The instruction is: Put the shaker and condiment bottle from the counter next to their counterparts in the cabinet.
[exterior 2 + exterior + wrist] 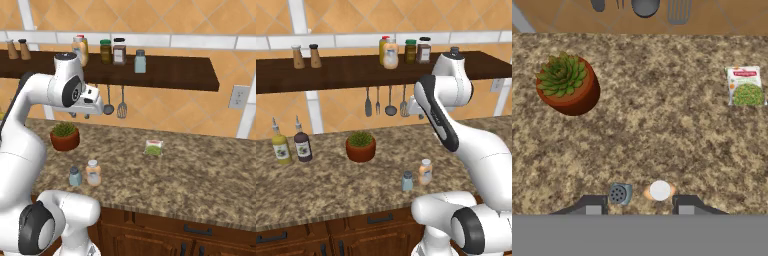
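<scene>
Tabletop is speckled granite, with the cabinet — a long dark shelf board — on the tiled wall above it at 12 o'clock. The arm is folded high, the hand aimed straight down over the front edge, likely staging a top-down pick. Pincer is empty, its tips apart, straddling both targets at 6 o'clock in the hand view. A potted plant sits at 10 o'clock and a green packet at 2 o'clock, both well clear. The condiment bottle and the shaker stand upright just beside each other near the front edge, neither lifted yet. The counterparts are on the shelf: the wider peach bottle and the look-alike shaker, so each needs its own drop spot.
</scene>
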Controlling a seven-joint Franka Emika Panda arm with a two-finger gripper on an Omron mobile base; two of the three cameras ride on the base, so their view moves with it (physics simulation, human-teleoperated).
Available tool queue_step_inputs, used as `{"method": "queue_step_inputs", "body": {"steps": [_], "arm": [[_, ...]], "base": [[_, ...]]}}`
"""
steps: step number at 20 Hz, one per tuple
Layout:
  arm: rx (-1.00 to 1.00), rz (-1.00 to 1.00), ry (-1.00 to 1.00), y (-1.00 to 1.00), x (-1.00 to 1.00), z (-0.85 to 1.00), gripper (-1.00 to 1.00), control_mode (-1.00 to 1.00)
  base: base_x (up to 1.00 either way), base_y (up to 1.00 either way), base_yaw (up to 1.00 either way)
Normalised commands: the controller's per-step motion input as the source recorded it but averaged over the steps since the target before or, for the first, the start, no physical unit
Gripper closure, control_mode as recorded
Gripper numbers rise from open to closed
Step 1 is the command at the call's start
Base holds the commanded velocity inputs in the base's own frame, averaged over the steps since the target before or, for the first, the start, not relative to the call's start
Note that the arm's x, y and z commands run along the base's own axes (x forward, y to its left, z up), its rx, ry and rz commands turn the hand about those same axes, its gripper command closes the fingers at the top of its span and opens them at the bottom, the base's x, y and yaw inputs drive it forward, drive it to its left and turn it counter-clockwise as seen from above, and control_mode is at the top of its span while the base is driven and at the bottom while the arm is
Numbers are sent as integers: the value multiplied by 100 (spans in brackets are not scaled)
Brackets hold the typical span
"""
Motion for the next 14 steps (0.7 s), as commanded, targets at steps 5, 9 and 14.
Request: {"method": "queue_step_inputs", "body": {"steps": [5,9,14], "arm": [[1,0,-3,-7,-17,-6,-100,-100],[0,2,-3,-46,-5,-13,-100,-100],[0,15,-10,-100,-35,-25,-100,-100]], "base": [[0,0,0],[0,0,0],[0,0,0]]}}
